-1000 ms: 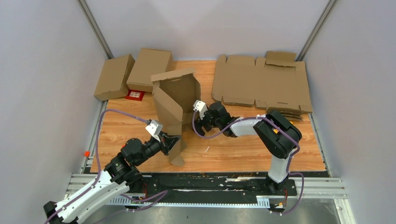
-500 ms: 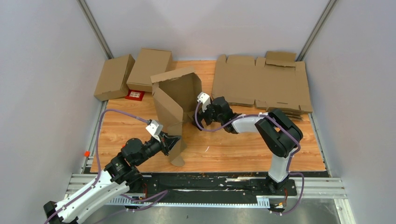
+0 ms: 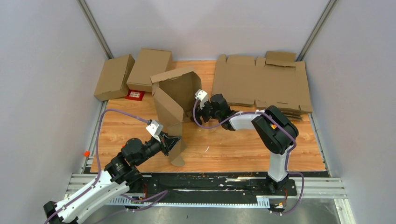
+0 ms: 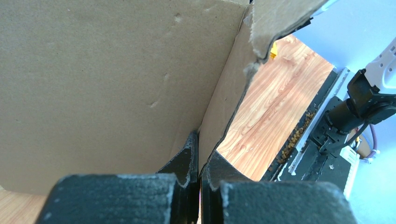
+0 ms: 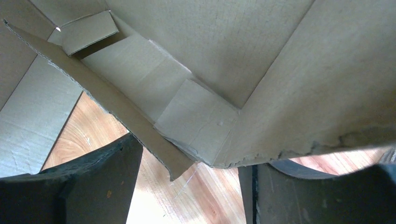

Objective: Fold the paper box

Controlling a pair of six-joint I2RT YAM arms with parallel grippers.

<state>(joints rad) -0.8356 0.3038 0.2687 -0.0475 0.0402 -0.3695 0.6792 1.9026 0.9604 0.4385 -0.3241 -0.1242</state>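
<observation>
Cardboard box (image 3: 175,100) stands half-formed on end, just left of centre in the top view. Left claw (image 3: 169,141) is pinched tight on its lower wall edge, steadying it. Right claw (image 3: 200,103), fingers spread wide, sits at the box's right wall, a loose flap between them, clamping nothing. Walls seem to be going up; next, the right claw likely needs to push that flap inward

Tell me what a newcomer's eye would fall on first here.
The half-folded paper box stands tall in the middle of the wooden table, with its flaps splayed. The left gripper is shut on its near flap, while the right gripper sits open at its right side. At the far right lies a wide stack of flat cardboard sheets.
</observation>
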